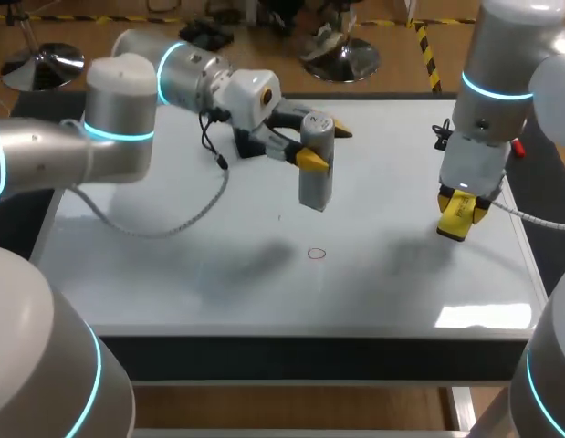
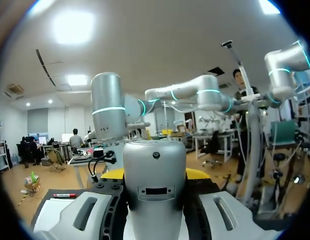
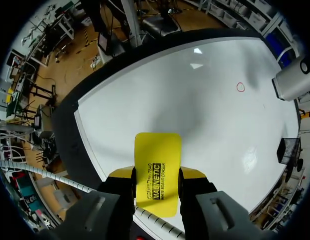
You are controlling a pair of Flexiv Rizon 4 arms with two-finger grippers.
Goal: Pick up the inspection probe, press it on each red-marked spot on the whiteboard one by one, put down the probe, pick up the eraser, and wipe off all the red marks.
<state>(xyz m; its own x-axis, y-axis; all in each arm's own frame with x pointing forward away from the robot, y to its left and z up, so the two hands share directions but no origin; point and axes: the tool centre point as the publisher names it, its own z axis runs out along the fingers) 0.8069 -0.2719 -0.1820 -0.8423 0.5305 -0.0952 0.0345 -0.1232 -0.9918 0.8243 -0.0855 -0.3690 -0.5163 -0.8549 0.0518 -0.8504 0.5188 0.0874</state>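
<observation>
- The left pincer (image 1: 326,144) pinched the silver probe (image 1: 316,182), held upright above the whiteboard (image 1: 172,274).
- One red mark (image 1: 317,254) lay at the probe's 6 o'clock, apart.
- The right pincer (image 1: 463,205) pinched the yellow eraser (image 1: 455,223) near the whiteboard's 3 o'clock edge.

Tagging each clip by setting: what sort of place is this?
Probably a robot lab bench: a whiteboard tabletop with one red circle, the left tool holding a silver probe, the right tool a yellow eraser.
</observation>
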